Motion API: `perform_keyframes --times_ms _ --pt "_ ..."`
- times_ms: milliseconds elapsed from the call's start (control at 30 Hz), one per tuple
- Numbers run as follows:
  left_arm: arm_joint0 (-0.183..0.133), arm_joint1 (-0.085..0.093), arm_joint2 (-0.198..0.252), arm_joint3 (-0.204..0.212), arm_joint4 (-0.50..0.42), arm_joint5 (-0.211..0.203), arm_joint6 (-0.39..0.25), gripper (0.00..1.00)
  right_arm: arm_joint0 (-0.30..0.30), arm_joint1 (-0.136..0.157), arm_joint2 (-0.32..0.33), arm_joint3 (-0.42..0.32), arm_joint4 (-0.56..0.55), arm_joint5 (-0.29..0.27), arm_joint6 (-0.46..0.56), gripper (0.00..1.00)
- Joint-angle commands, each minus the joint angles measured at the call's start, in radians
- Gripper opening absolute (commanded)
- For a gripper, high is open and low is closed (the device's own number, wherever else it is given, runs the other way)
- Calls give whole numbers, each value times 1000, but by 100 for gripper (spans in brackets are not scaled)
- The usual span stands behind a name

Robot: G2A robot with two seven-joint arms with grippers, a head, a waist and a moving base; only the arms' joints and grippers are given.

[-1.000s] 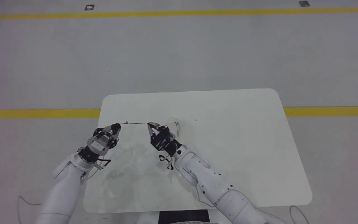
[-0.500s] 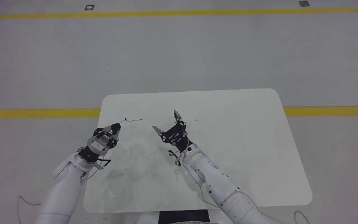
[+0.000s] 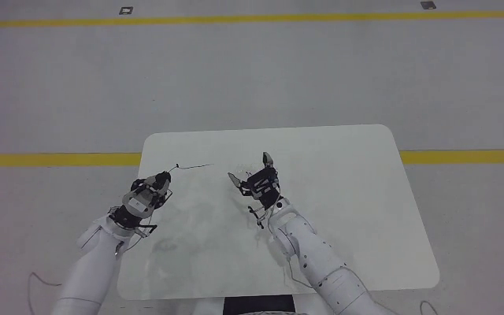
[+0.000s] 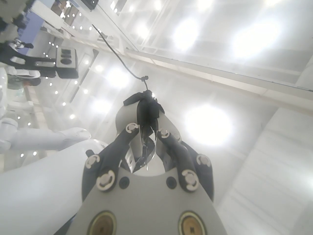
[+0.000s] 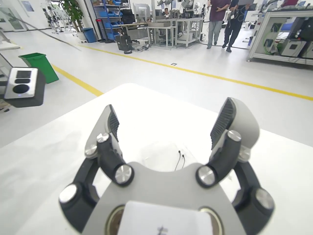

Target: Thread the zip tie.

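Over the table, I saw my left gripper pinching the zip tie (right gripper gaped empty).

Zip tie end hidden inside left gripper (fingers pressed together), threading at head unclear

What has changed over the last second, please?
The right gripper let go of the free end of the zip tie, opened, and moved off to its right. The left gripper stayed where it was, shut on the zip tie.
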Motion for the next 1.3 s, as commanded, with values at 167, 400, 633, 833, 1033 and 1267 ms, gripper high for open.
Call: perform_keyframes --times_ms 167,400,633,833,1033,1267 --pt "-19 49 77 -4 -43 0 -146 0 -25 10 56 -22 59 -13 39 100" --pt "-26 59 86 -14 -37 0 -146 0 -25 10 56 -22 59 -13 39 100" --pt "-16 59 104 -76 -136 0 -146 0 -38 14 73 -40 81 -15 38 100" --pt "-10 66 110 -91 -161 0 -146 0 -43 16 81 -49 84 -19 37 100" --pt "-10 66 110 -91 -161 0 -146 0 -43 16 81 -49 84 -19 37 100" --pt "-10 66 110 -91 -161 0 -146 0 -43 16 81 -49 84 -19 37 100"
